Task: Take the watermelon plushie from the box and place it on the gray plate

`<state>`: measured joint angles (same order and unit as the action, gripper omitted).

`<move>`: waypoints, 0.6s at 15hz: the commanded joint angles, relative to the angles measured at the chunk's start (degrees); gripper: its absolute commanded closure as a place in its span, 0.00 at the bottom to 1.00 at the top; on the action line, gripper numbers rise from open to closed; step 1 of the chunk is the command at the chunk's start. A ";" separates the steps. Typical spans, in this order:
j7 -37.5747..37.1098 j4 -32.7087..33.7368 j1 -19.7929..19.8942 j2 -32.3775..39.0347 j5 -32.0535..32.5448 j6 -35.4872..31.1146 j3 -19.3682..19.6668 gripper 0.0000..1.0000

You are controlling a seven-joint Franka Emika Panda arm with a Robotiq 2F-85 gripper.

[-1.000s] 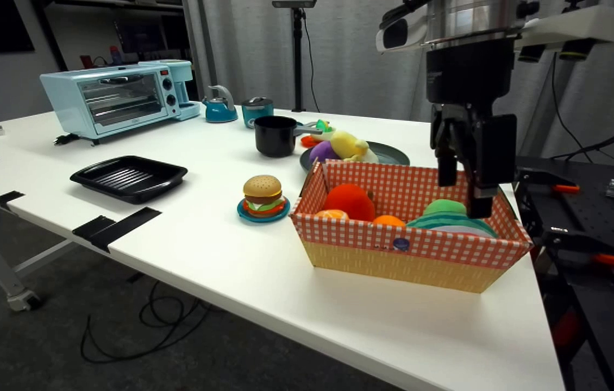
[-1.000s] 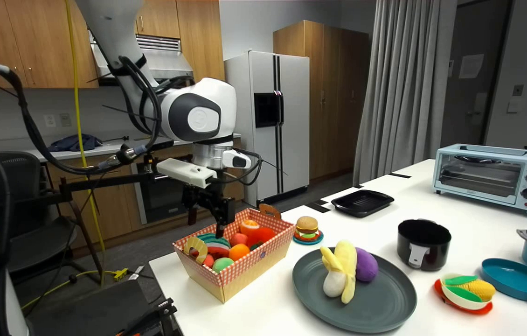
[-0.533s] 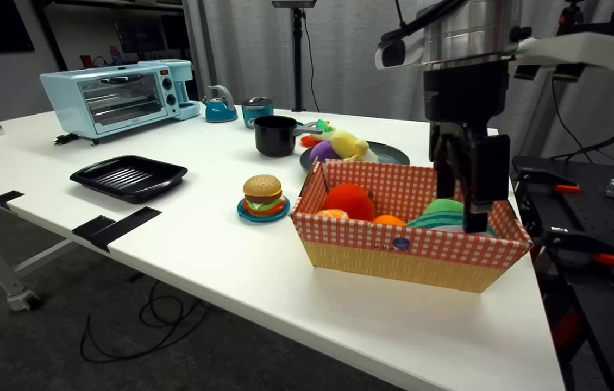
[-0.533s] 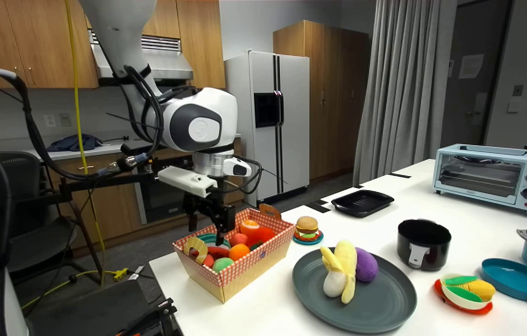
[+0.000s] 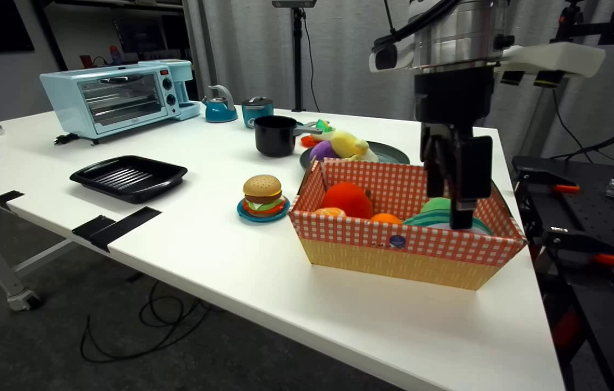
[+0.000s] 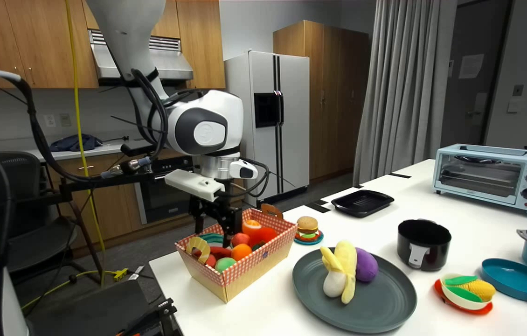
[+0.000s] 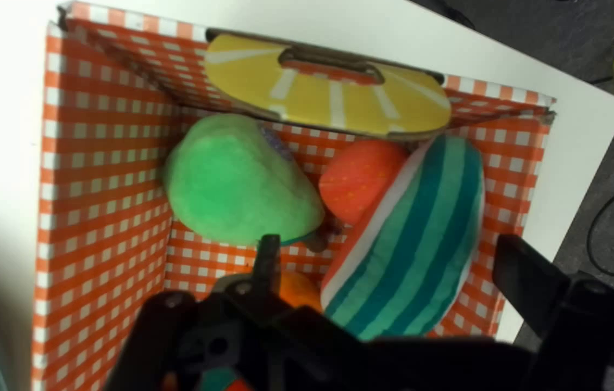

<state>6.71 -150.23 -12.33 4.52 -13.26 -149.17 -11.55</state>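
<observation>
The watermelon plushie (image 7: 410,244), with green stripes and a red and white edge, lies tilted on its side in the box (image 7: 89,179) with checkered lining. It shows partly in both exterior views (image 5: 427,219) (image 6: 211,238). My gripper (image 7: 389,243) is open and empty, pointing down over the plushie (image 5: 448,207) (image 6: 214,235). One finger is on each side of it. The right finger in the wrist view overlaps the box wall's rim; I cannot tell whether they touch. The gray plate (image 6: 308,275) holds a yellow-white and a purple plushie.
In the box, a green plushie (image 7: 236,179), a strawberry-like one (image 7: 358,176) and an orange one (image 7: 299,288) crowd the watermelon. A yellow handle flap (image 7: 329,92) leans over one end. A burger toy (image 5: 263,193), a black pot (image 5: 275,137) and a black tray (image 5: 129,179) stand on the table.
My gripper has moved lower into the box and sideways, left in an exterior view and right in another, toward the plate's side. The box has shifted slightly the same way.
</observation>
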 commanded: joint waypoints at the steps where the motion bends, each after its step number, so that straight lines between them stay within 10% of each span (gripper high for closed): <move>1: 2.81 0.20 2.01 0.18 -1.30 -1.54 0.26 0.00; 9: 4.85 -0.63 3.19 -0.05 -3.02 -0.79 -0.22 0.00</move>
<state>8.76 -150.31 -9.51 4.60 -13.33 -149.41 -10.95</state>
